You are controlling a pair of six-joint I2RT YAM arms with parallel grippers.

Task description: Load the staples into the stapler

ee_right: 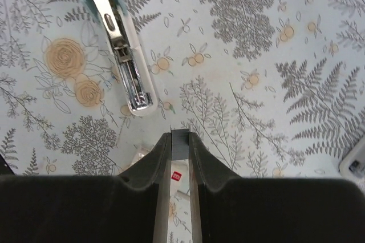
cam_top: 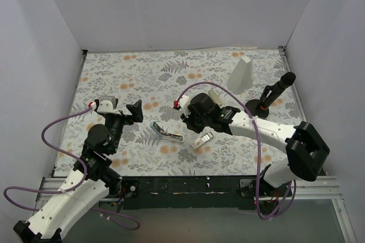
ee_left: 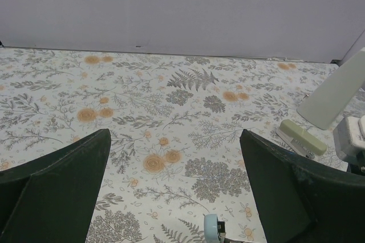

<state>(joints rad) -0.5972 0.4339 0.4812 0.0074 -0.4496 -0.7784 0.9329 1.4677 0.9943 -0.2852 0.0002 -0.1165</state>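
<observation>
Pinching a likely staple strip (ee_right: pixel 179 136), your right fingers (ee_right: pixel 179 146) hover beside the open stapler (ee_right: pixel 138 55); left fingers (ee_left: pixel 174 134) gape empty. Next, line the strip over its channel (ee_right: pixel 118 35).

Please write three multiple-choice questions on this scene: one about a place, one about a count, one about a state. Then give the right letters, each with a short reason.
1. Where does the white wedge block stand?
A) near left corner
B) middle
C) far right side

2. How many staplers are in view?
A) two
B) one
C) four

3. In what state is the left tool?
A) shut on a box
B) open and empty
C) shut on a pen

Key:
1 C: it stands close to the far right wall.
2 A: there is the light blue stapler and the beige stapler.
3 B: its fingers stand wide apart and hold nothing.
</observation>
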